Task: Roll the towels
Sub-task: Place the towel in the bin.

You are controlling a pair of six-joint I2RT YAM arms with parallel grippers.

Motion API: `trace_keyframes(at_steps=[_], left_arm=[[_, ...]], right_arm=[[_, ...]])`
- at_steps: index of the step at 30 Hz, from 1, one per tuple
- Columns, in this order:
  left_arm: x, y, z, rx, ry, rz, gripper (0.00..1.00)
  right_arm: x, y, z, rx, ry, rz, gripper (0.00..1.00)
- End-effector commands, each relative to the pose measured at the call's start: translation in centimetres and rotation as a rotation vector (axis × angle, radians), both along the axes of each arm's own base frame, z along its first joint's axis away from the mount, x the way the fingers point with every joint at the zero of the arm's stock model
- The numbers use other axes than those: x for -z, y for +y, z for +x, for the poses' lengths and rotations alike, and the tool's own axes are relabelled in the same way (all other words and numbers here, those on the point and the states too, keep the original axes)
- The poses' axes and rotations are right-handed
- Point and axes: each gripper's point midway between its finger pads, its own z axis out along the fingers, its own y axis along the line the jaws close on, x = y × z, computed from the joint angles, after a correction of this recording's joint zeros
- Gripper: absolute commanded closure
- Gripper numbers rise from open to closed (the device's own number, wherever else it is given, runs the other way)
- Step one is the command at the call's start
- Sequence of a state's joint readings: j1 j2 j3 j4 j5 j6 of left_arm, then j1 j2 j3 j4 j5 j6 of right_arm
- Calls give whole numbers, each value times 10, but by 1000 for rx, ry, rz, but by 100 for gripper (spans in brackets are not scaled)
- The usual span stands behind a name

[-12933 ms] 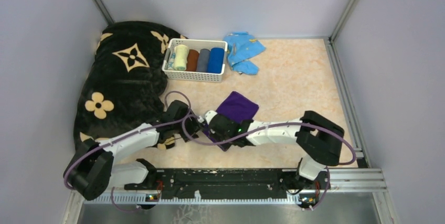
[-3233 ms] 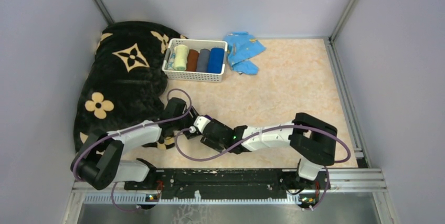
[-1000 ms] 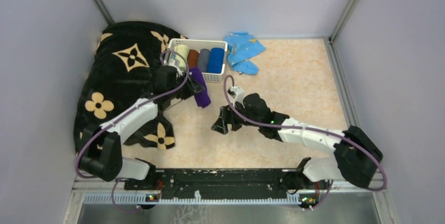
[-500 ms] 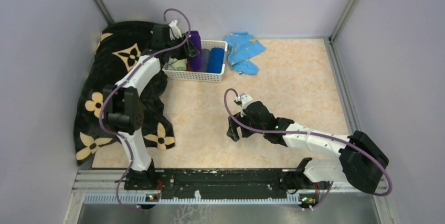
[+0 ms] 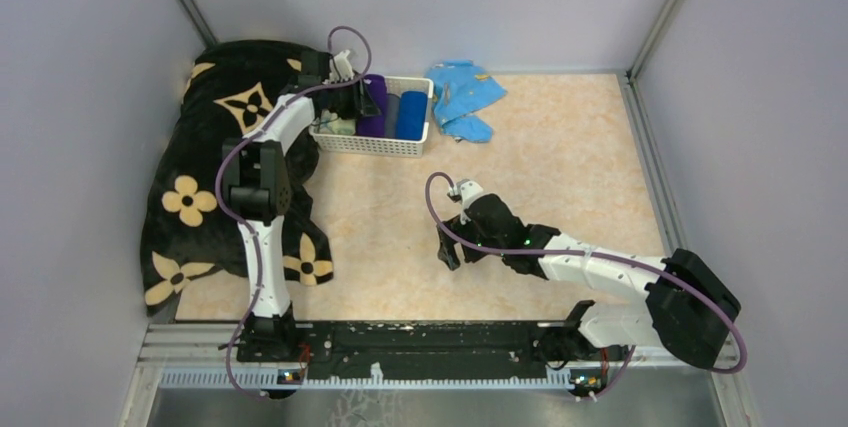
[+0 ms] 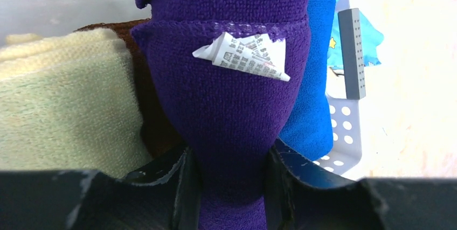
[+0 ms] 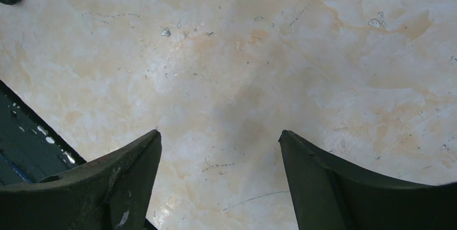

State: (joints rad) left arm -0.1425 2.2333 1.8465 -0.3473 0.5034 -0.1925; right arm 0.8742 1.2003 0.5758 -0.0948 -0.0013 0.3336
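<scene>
My left gripper [image 5: 360, 102] [image 6: 229, 171] is shut on the rolled dark purple towel [image 5: 374, 107] [image 6: 226, 95], which has a white label on it. It holds the roll over the white basket [image 5: 372, 145] [image 6: 345, 149]. The roll hangs between the pale yellow towel [image 6: 59, 111] with a brown roll [image 6: 148, 127] on one side and the royal blue towel [image 5: 411, 115] [image 6: 307, 106] on the other. A grey roll [image 5: 389, 112] also lies in the basket. My right gripper [image 5: 445, 247] [image 7: 220, 138] is open and holds nothing, low over the bare beige tabletop mid-table.
A black blanket with tan flowers [image 5: 230, 147] covers the left side, up against the basket. A light blue cloth [image 5: 462, 97] lies right of the basket. Grey walls close in the table, and a dark rail [image 5: 430, 337] runs along the near edge.
The left arm has carried the purple roll from the mid-table up to the basket and raised it a little. The right gripper has drawn back toward the near side and opened wide.
</scene>
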Motion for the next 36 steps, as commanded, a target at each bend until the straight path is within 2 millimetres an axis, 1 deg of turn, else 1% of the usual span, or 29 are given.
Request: trace_keyframes(at_steps=[1,3,5,6,8,14,18,21,24,27,28,30,31,36], left_arm=[[39,4,-7,31,73,79,59],[50,10,-4,6,90,116,52],[52,12,-3,-7,94,133,46],[50,13,-3,-9,90,136,45],[44,13,-1,-19,77,142,41],[20,15,4,-57,32,136,34],[8,17,7,-96,22,124,31],[0,18,9,-118,11,115,25],[-8,18,10,-132,-1,107,24],[-25,17,11,-139,-31,93,23],[-33,18,10,-146,-47,89,22],[-46,19,10,-159,-68,85,15],[-52,20,9,-163,-79,84,14],[-86,27,2,-187,-138,90,11]], right_arm=[[-13,5,12,12,-46,17,19],[-12,5,11,10,-43,14,19],[-12,6,11,7,-41,15,19],[-12,6,11,6,-41,16,19],[-13,6,12,5,-41,16,19],[-15,7,9,-6,-40,24,19],[-18,5,8,-5,-43,29,19],[-21,4,7,-5,-50,36,19],[-25,3,6,-2,-58,44,19],[-31,0,7,8,-75,51,19],[-32,-1,8,12,-81,48,19],[-35,-3,9,20,-93,48,19],[-37,-4,9,22,-97,46,19],[-45,-14,16,63,-136,15,19]])
